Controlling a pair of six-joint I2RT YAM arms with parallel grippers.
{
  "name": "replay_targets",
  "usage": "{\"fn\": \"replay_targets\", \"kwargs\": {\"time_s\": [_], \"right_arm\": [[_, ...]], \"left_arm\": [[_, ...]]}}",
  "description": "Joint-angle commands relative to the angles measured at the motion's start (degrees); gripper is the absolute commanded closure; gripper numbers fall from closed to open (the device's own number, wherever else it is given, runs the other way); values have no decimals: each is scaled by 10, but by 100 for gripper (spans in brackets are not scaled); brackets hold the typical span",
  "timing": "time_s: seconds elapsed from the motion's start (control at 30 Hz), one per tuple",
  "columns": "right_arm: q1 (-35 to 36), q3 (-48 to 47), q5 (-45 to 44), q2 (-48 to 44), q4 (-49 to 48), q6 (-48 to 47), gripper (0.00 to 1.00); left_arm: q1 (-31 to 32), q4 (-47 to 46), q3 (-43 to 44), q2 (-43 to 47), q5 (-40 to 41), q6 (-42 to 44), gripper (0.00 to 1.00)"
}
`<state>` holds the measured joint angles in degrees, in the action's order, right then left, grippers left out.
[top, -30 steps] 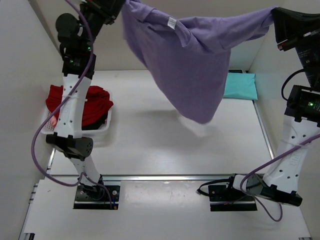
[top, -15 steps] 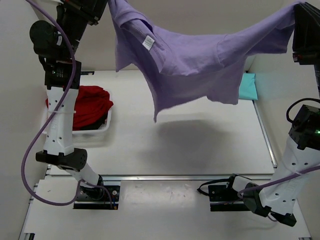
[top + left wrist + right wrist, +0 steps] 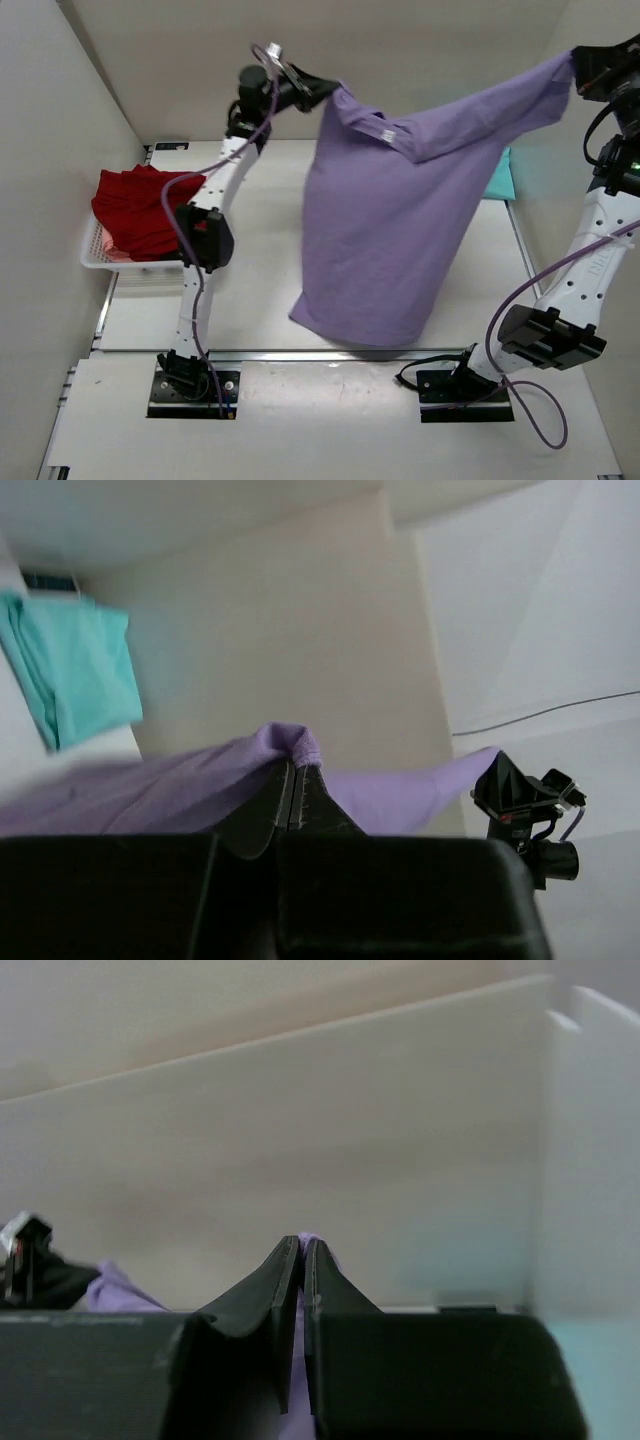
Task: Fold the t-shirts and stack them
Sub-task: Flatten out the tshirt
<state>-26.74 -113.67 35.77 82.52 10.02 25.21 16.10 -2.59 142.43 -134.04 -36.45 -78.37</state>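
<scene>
The lavender-purple t-shirt (image 3: 385,230) hangs in the air between both arms, its hem reaching down near the table's front edge. My left gripper (image 3: 333,92) is shut on one top corner; the purple cloth (image 3: 290,742) bunches at its tips (image 3: 296,765). My right gripper (image 3: 577,62) is shut on the other top corner; a bit of purple (image 3: 308,1242) shows between its tips (image 3: 301,1243). A teal-turquoise shirt (image 3: 500,180) lies folded at the back right, mostly hidden by the purple one; it also shows in the left wrist view (image 3: 70,670). Deep red shirts (image 3: 140,208) lie in the basket.
A white slotted basket (image 3: 100,258) stands at the left edge of the table. Walls close in the table on the left, back and right. A metal rail (image 3: 330,353) runs along the front edge, with the arm bases below it.
The left arm has swung right and down from the far left corner. The purple shirt, spread wide and high before, now hangs long and narrow, its hem down near the table front.
</scene>
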Motion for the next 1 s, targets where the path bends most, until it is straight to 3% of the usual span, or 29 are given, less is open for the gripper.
{"fn": "replay_targets", "kwargs": {"time_s": [0.0, 0.1, 0.2, 0.3, 0.53, 0.57, 0.6, 0.63, 0.67, 0.7, 0.77, 0.8, 0.83, 0.87, 0.97], "right_arm": [[-42, -88, -68, -32, 4, -60, 99], [-39, -149, -133, -40, 15, -122, 100], [2, -138, -184, -73, 13, -184, 100], [38, -61, -182, -133, -31, -202, 100], [77, 171, -71, -248, -97, -61, 100], [115, 219, -50, -263, -97, -39, 100], [143, 269, -55, -268, -116, -39, 99], [220, 293, -73, -282, -113, -48, 100], [328, 332, -132, -289, -102, -89, 100], [385, 363, -209, -294, -74, -142, 100], [614, 407, -331, -286, -69, -209, 100], [660, 421, -382, -262, -67, -230, 100], [703, 419, -303, -185, -62, -221, 100], [719, 414, -278, -148, -65, -200, 100], [751, 379, -221, -86, -76, -233, 100]], "left_arm": [[38, -109, 33, 19, -58, -108, 100], [32, -131, 23, 37, -73, -131, 100], [18, -139, 11, 49, -78, -133, 100], [14, -142, 5, 46, -87, -134, 100], [-16, -74, -32, 33, -70, -61, 100], [-25, -48, -28, 31, -61, -44, 100], [-33, -39, -29, 25, -55, -36, 81], [-47, -35, -32, 21, -56, -28, 72], [-63, -18, -28, 24, -45, -16, 53], [-82, -21, -33, 28, -37, -13, 51], [-102, -33, -51, 50, -30, -18, 44], [-110, -35, -63, 58, -29, -20, 36], [-130, -43, -92, 91, -36, -24, 28], [-139, -40, -105, 112, -37, -15, 26], [-146, -28, -172, 183, -45, 13, 25]]}}
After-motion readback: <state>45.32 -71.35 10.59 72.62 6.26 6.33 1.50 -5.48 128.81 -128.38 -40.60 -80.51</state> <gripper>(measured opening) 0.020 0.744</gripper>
